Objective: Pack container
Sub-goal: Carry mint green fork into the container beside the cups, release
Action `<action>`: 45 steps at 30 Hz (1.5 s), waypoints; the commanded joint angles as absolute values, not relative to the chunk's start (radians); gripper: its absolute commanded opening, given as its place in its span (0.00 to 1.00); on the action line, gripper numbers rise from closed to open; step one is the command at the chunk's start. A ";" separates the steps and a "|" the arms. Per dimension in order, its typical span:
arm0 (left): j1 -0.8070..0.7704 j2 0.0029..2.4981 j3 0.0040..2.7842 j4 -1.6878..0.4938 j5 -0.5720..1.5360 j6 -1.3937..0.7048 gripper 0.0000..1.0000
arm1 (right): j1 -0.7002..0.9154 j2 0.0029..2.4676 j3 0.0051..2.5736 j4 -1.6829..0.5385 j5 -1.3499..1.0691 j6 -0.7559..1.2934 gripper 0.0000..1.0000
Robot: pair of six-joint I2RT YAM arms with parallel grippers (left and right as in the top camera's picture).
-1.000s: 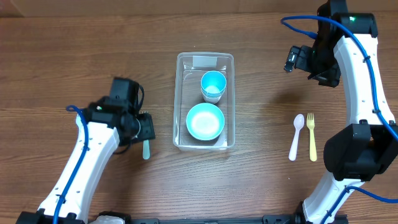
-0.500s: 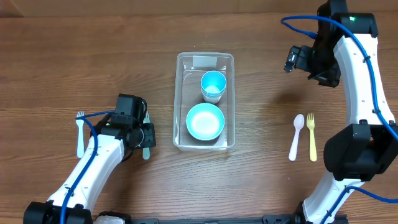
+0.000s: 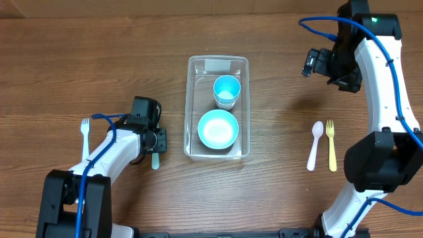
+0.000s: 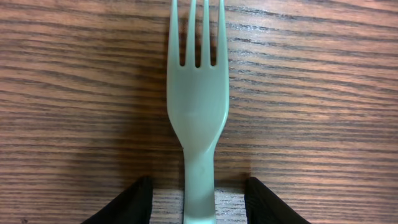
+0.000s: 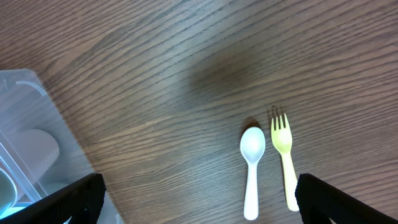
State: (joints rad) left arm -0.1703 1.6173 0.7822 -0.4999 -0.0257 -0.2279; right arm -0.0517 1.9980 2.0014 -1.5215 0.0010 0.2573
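Two left fingers straddle, untouching, the cut-off green fork; right fingers gape wide.

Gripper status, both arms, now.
Left gripper: open, jaws either side of the pale green fork handle, not yet clamped on it.
Right gripper: wide open, empty.

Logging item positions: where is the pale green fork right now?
Overhead, the pale green fork lies flat just left of the container, its handle between the fingers of the left gripper.
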 commanded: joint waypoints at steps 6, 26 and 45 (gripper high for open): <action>-0.164 1.666 0.778 -0.501 -0.026 -0.216 0.12 | -0.051 1.958 2.024 -1.519 0.009 0.255 1.00; -0.186 1.609 1.341 -0.966 0.014 -0.210 0.05 | -0.051 1.958 2.024 -1.519 0.009 0.255 1.00; -0.416 1.610 1.444 -0.818 0.051 -0.341 0.06 | -0.051 1.958 2.024 -1.519 0.009 0.255 1.00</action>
State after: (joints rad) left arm -0.3965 1.6100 1.4261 -0.8433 0.0349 -0.3126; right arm -0.0517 1.9980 2.0014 -1.5215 0.0010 0.2577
